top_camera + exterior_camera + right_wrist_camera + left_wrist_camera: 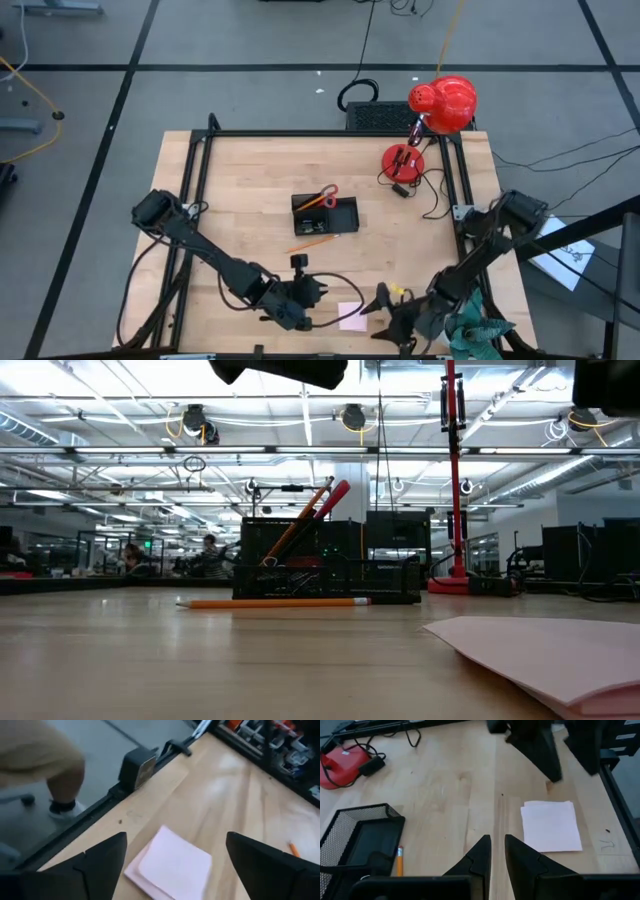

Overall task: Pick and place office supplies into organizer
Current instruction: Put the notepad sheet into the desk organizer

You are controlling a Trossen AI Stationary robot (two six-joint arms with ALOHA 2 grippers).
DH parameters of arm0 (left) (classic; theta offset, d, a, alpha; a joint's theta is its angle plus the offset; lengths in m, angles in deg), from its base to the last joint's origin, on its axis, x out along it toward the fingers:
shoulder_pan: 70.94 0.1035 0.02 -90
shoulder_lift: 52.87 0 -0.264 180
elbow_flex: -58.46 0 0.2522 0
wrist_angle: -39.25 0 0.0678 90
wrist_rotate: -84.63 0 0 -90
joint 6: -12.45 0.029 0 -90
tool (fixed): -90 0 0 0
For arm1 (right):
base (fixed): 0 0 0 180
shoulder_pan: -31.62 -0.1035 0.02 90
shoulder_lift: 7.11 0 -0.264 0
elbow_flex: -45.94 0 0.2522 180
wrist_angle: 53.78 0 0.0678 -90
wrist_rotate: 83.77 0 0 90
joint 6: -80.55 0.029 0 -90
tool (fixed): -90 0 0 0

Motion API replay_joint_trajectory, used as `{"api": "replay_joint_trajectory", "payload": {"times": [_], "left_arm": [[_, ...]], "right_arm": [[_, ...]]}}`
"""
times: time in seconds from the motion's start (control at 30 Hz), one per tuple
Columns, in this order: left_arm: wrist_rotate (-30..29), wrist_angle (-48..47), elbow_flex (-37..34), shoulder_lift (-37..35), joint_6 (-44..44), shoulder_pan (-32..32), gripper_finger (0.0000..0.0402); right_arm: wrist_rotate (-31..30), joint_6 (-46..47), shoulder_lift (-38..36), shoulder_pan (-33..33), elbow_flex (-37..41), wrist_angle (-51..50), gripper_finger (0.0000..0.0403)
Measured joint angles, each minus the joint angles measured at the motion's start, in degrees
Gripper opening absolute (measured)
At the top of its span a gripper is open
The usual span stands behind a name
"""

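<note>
Sticky-note pad (172,865) flat on surface (250,180), below wide-open right end effector (172,857). Left end effector (497,851) just beside pad, fingers near-closed, empty. Organizer (324,215) mid-surface with scissors (322,197) inside; pencil (272,602) beside it.

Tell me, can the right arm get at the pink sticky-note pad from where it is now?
Probably yes. The right gripper hangs open just above the pink sticky-note pad, which lies flat on bare table between its fingers. Nothing lies on the pad, and the left gripper sits to one side.
</note>
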Motion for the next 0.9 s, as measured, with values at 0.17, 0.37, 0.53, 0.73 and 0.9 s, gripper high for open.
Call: {"api": "replay_joint_trajectory", "payload": {"times": [0.17, 0.37, 0.53, 0.73, 0.9], "left_arm": [[0.5, 0.0, 0.0, 0.0, 0.0, 0.1, 0.0063], [0.6, 0.1, 0.0, 0.0, -0.9, 0.0, 0.0063], [0.6, 0.0, 0.0, 0.0, -1.8, -0.1, 0.0063], [0.7, 0.1, 0.0, 0.0, -2.2, -0.1, 0.0063], [0.7, 0.1, 0.0, 0.0, -2.4, -0.1, 0.0063]], "right_arm": [[-3.4, -6.5, 6.6, -1.1, -5.4, -7.1, 0.0336], [-7.8, -9.4, 10.9, -2.3, -9.4, -13.4, 0.0330], [-8.2, -9.2, 12.5, -2.3, -10.9, -15.7, 0.0329], [-7.5, -9.3, 12.7, -0.8, -11.0, -17.1, 0.0329], [-5.9, -6.0, 12.9, 1.5, -10.9, -17.6, 0.0320]]}}
